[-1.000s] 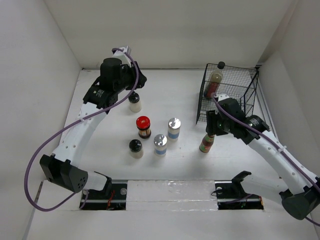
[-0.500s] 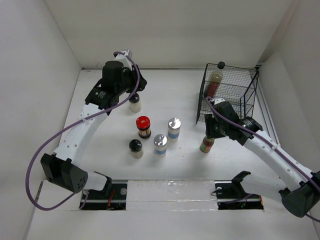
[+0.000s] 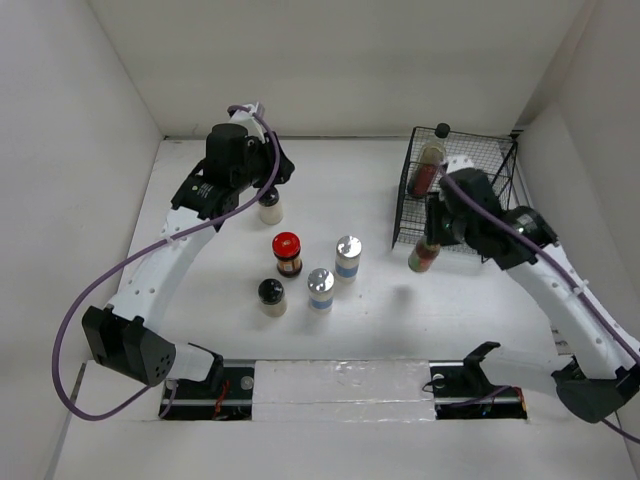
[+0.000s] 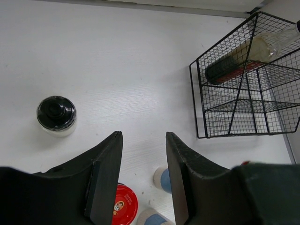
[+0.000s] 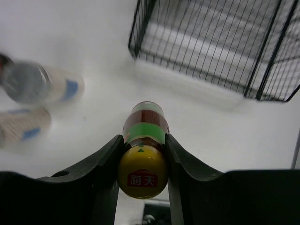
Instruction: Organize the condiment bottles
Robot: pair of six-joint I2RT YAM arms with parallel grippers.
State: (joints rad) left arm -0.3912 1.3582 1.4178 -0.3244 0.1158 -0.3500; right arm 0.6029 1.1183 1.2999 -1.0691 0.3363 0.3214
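The white table (image 3: 340,185) carries a black-capped jar (image 3: 269,206) at back left, a red-lidded jar (image 3: 287,253) mid-table, a rear shaker (image 3: 347,257) to its right, a front shaker (image 3: 321,288) and a second black-capped jar (image 3: 271,296) nearer the arms, and a wire basket (image 3: 478,170) at back right.

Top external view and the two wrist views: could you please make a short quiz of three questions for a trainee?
1. True or false: the right fingers grip the green-red labelled bottle.
2. The left fingers are: A) open, holding nothing; B) shut on a jar; C) out of view.
3. How many bottles are inside the wire basket?
Key: 1 true; 2 A; 3 one, the tall dark bottle.
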